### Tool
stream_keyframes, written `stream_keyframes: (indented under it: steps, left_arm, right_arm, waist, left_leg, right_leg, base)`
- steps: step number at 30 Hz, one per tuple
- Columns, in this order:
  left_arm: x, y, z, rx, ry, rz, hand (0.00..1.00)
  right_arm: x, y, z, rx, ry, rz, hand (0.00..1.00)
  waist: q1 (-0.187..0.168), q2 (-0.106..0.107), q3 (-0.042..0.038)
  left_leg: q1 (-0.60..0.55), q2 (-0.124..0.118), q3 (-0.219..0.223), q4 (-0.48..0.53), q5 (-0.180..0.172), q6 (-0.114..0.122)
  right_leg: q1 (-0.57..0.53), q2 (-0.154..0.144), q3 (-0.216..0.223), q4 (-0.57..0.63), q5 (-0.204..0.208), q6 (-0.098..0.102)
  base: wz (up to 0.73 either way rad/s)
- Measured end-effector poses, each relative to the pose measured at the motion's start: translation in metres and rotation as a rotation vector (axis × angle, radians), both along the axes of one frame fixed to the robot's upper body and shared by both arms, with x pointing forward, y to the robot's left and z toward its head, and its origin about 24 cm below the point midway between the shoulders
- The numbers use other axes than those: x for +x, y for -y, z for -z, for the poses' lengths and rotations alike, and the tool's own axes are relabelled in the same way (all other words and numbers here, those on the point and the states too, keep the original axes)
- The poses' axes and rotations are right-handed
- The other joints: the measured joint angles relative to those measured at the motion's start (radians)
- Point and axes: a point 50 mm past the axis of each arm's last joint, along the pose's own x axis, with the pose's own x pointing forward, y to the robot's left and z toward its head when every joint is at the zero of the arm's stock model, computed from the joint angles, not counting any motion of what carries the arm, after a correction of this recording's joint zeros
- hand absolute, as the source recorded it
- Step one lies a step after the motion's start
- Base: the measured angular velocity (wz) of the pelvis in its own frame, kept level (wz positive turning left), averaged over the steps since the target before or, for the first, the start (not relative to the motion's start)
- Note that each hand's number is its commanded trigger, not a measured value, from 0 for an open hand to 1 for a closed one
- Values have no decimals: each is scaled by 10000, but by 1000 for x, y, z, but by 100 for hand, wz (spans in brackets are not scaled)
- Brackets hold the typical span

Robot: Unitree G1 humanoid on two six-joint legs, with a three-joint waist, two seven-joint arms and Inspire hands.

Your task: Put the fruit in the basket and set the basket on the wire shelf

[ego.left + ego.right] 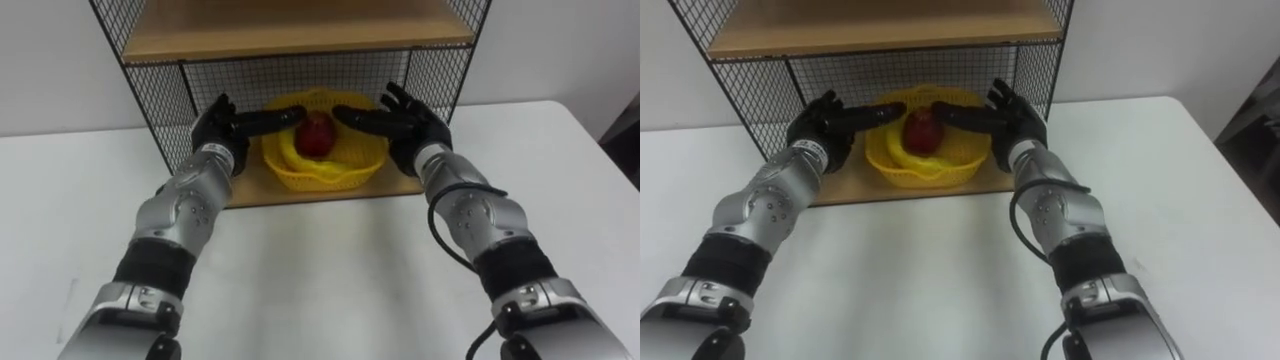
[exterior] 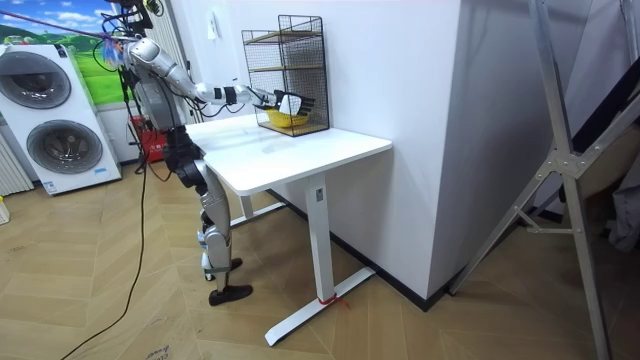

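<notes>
On the white table (image 1: 330,270) against the wall, the yellow basket (image 1: 330,172) holding a red apple (image 1: 318,133) and a banana (image 1: 290,155) sits on the wire shelf's (image 1: 160,110) bottom board, flanked by the left hand (image 1: 222,128) and the right hand (image 1: 410,125), whose fingers reach out nearly straight over its rim, probably to steady it there.

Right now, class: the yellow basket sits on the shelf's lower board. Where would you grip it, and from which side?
Probably grip the yellow basket by its rim, at the left and right edges, reaching in from the open front. Mesh closes the wire shelf at back and sides, the upper board sits overhead, and the apple and banana fill the middle.
</notes>
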Motion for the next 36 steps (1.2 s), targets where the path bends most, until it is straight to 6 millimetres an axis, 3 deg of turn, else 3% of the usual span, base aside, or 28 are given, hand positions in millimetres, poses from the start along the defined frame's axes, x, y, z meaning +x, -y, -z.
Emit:
stream_keyframes:
  steps: [4,9,14,20,23,30,36]
  left_arm:
    - [-20,-7,8,-86,152,-180,0]
    - [-35,-16,-10,250,1372,-309,0]
    - [-48,-20,-31,908,2821,-49,0]
    - [-57,-26,-30,1472,2985,24,0]
    - [-63,-29,-29,2179,3176,159,0]
    - [-79,-32,-24,2300,3563,585,0]
    - [-103,-28,-3,2105,3170,1250,0]
  right_arm:
    - [-14,4,7,-301,180,-190,0]
    - [-31,7,-8,-1182,1400,-574,0]
    - [-48,20,-26,-1661,2492,-374,0]
    - [-63,30,-30,-1903,2884,-179,0]
    - [-66,30,-35,-2607,3177,-396,0]
    - [-77,30,-47,-2843,4101,-586,0]
    - [-103,34,-32,-2527,3716,-798,0]
  waist:
    - [41,-44,-112]
    - [115,-262,-223]
    - [213,-331,-185]
    - [159,-334,-152]
    - [78,-323,-61]
    - [8,-349,-68]
    - [15,-388,-101]
  left_leg:
    - [96,2,0,-12,4,-11]
    - [232,-1,38,-182,20,-39]
    - [526,-7,94,-337,31,-64]
    - [525,21,63,-349,13,-151]
    - [456,19,63,-370,22,-150]
    - [265,25,115,-381,63,-110]
    - [290,66,256,-425,49,-133]
  right_leg:
    - [-3,-4,-1,3,-13,-7]
    - [47,32,139,-24,-49,-20]
    - [268,37,197,-100,-41,-22]
    - [316,50,235,-196,-93,57]
    - [247,68,239,-208,-69,16]
    - [1,109,265,-156,-37,-37]
    - [-12,104,271,-215,-23,-7]
  base:
    - [0]
    - [-4]
    - [-4]
    - [-1]
    - [0]
    - [-2]
    - [-7]
